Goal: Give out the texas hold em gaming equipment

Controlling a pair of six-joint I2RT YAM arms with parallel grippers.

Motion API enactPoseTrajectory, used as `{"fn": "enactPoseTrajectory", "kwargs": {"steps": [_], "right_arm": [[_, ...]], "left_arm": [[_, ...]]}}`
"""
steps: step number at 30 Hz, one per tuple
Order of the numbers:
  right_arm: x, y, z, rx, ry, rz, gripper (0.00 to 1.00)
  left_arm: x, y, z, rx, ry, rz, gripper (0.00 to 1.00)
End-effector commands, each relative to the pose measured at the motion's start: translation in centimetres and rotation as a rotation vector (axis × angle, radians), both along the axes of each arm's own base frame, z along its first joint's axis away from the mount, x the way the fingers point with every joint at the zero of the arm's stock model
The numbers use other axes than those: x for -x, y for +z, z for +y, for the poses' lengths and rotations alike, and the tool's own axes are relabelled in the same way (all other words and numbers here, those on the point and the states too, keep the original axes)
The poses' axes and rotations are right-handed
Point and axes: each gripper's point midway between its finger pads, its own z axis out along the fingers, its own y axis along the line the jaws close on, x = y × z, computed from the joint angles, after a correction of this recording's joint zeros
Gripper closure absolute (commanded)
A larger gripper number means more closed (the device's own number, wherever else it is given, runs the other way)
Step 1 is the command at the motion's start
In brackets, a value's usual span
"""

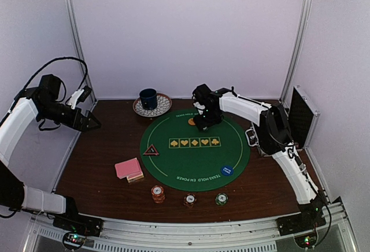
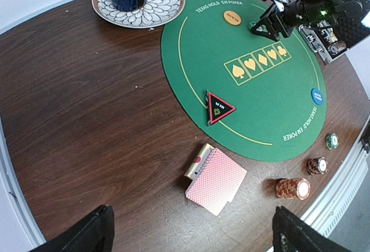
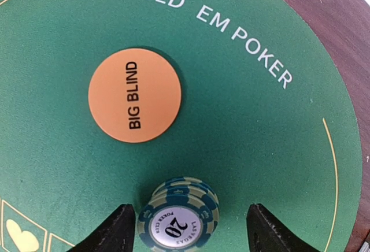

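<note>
R gripper (image 1: 201, 123) is seen low over the far part of the green mat (image 1: 191, 162), jaws parted, not clamped. In the wrist view a short stack of green chips (image 3: 179, 216) (top marked 20) is stood on the mat betw. the two fingers (image 3: 115, 232). One finger is just beside the stack and a clear gap is left on the other side. Nothing is held. An orange button (image 3: 134, 95), lettered BIG BLIND, is laid flat on the mat just beyond that stack, near the far rim under the white lettering.

L gripper (image 1: 92, 123) is raised off the table, well apart from the mat on its far-left side. Its fingers (image 2: 87, 232) are spread wide w/ nothing betw. them.

Other task items, rel. to the mat:
- The red-rimmed black triangle (image 2: 219, 107) is set on the left edge.
- The blue button (image 1: 226, 170) is laid on the near-right part.
- The pink-backed cards (image 2: 218, 181) are off the mat on the wooden table (image 1: 98, 165), just beside the near-left rim. They are stacked over a tan box-like item (image 2: 195, 160); what it is can't be told.
- Three chip stacks are lined up off the mat along its near rim: orange stack (image 1: 157, 193), reddish stack (image 1: 189, 199), green stack (image 1: 221, 199).

A dark blue mug (image 1: 148, 97) is stood on a patterned plate (image 1: 165, 107) just past the far-left rim. A black-and-silver case (image 1: 302, 118) is stood to the right of the mat.
</note>
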Motion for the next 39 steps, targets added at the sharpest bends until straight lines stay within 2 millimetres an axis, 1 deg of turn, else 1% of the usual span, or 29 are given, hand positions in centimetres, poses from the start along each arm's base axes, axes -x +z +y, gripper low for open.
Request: {"fn": "enactPoseTrajectory", "kwargs": {"steps": [1,3,6,8,10,12,13,14,16,18,20,22,25,28,31,36,39], "right_arm": [[0.5,6.1,0.3,-0.036,0.014,-0.074,0.29],[1.8,8.2,0.7,-0.049,0.033,-0.091,0.28],[4.8,10.9,1.0,-0.061,0.067,-0.116,0.27],[7.7,12.2,1.1,-0.070,0.088,-0.113,0.27],[11.1,13.1,0.8,-0.084,0.109,-0.098,0.26],[14.9,13.2,0.6,-0.099,0.135,-0.068,0.25],[16.8,12.8,0.5,-0.104,0.149,-0.046,0.24],[19.2,11.7,0.1,-0.092,0.168,-0.008,0.23],[23.3,10.6,-0.4,-0.090,0.198,0.049,0.21],[26.9,9.5,-1.0,-0.074,0.233,0.099,0.18],[30.1,8.2,-1.4,-0.060,0.262,0.148,0.15],[32.7,7.1,-1.5,-0.058,0.292,0.194,0.12],[34.9,5.0,-2.0,-0.028,0.311,0.250,0.11],[36.0,3.3,-2.5,-0.008,0.325,0.288,0.11],[36.4,2.3,-2.7,0.005,0.336,0.307,0.13],[36.6,0.6,-2.7,0.032,0.346,0.331,0.21],[36.7,-0.3,-2.7,0.044,0.347,0.341,0.25]], "left_arm": [[0.2,1.0,-0.1,0.006,-0.016,-0.033,0.02],[0.3,1.3,-0.1,0.005,-0.017,-0.037,0.02],[0.4,1.5,-0.1,0.003,-0.018,-0.042,0.02],[0.5,1.6,-0.1,0.004,-0.017,-0.043,0.02],[0.6,1.7,-0.2,0.004,-0.019,-0.047,0.02],[0.6,1.7,-0.2,0.008,-0.021,-0.046,0.02],[0.7,1.7,-0.2,0.008,-0.022,-0.045,0.02],[0.7,1.6,-0.3,0.008,-0.022,-0.044,0.03],[0.8,1.7,-0.3,0.006,-0.026,-0.043,0.02],[0.8,1.7,-0.2,0.002,-0.027,-0.042,0.02],[0.7,1.8,-0.2,-0.001,-0.028,-0.047,0.02],[0.7,1.9,-0.2,0.001,-0.028,-0.046,0.02],[0.8,1.9,-0.3,0.008,-0.028,-0.045,0.02],[0.8,2.0,-0.3,0.008,-0.026,-0.045,0.02],[0.9,2.1,-0.2,0.006,-0.023,-0.047,0.03],[0.9,2.1,-0.3,0.008,-0.022,-0.044,0.02],[0.9,2.1,-0.2,0.006,-0.021,-0.043,0.02]]}}
